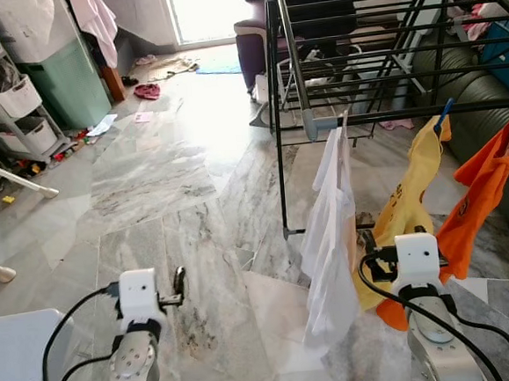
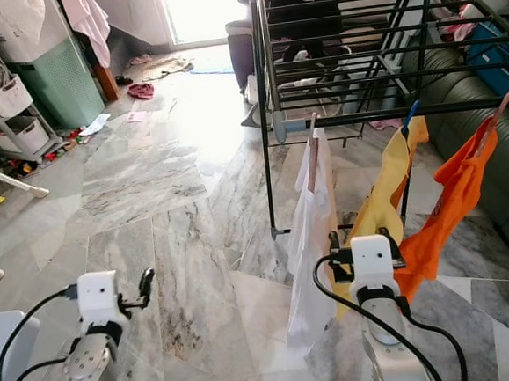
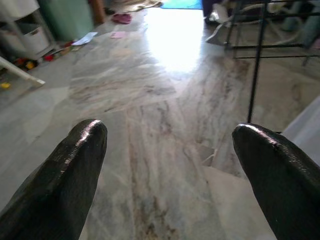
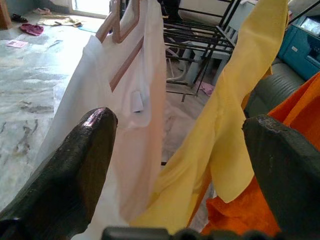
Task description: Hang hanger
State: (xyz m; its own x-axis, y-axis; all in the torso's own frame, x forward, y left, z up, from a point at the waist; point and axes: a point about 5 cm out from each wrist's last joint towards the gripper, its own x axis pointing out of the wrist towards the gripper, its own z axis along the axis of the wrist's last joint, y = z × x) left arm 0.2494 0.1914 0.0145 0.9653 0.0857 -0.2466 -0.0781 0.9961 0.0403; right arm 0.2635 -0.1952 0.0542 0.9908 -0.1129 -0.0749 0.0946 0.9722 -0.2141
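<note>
A white garment [image 1: 329, 238] on a pink hanger [image 2: 311, 164] hangs from the front rail of the black drying rack [image 1: 381, 114]. To its right hang a yellow garment [image 1: 409, 196] and an orange one [image 1: 484, 190]. My right gripper [image 4: 180, 135] is open just in front of the white and yellow garments, low down, with nothing between its fingers [image 4: 75, 165]. The pink hanger [image 4: 120, 35] shows above it in the right wrist view. My left gripper [image 3: 170, 145] is open over the bare marble floor, well left of the rack.
Shelves with baskets [image 1: 10, 104] and a green bin [image 1: 70, 81] line the left wall. A dark sofa [image 1: 486, 110] lies behind the rack on the right. Red slippers [image 1: 147, 91] and scattered items litter the far floor. A white surface [image 1: 12, 360] sits at the near left.
</note>
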